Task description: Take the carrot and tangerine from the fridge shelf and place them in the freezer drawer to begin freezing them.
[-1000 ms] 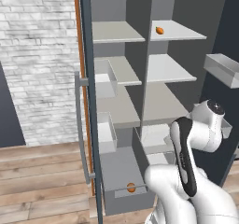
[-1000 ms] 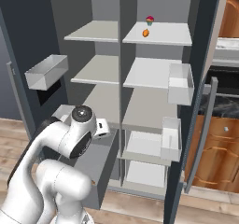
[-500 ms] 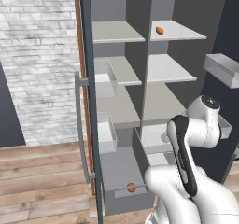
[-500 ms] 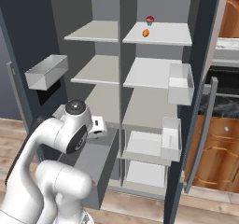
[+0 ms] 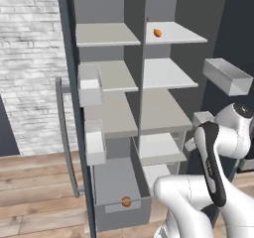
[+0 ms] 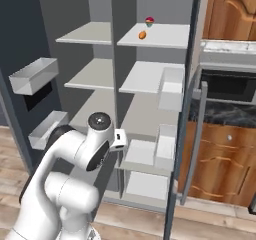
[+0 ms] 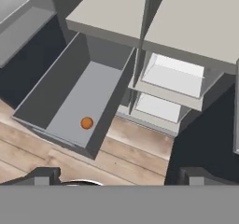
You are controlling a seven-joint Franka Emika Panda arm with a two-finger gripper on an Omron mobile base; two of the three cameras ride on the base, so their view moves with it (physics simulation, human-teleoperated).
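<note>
one deep dark-grey pull-out freezer drawer (image 7: pixel 70 85): one small plain-orange round tangerine (image 7: pixel 86 122) near its front edge. one pale fridge shelf (image 5: pixel 176 32): one orange carrot (image 5: pixel 157 32). two-finger gripper (image 7: pixel 116 175): jaws spread, empty.

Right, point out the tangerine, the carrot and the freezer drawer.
tangerine (image 7: pixel 86 122): hand view, middle of the ball.
carrot (image 6: pixel 142 35): right base view, its orange body.
freezer drawer (image 7: pixel 52 87): hand view, its left inner wall.

The base is shifting, so the whole fridge is sliding across both base views rather than the things themselves moving. The arm's wrist is lifting and swinging back from the freezer drawer (image 5: pixel 116 190), away from the tangerine (image 5: pixel 126 201) lying inside it.
</note>
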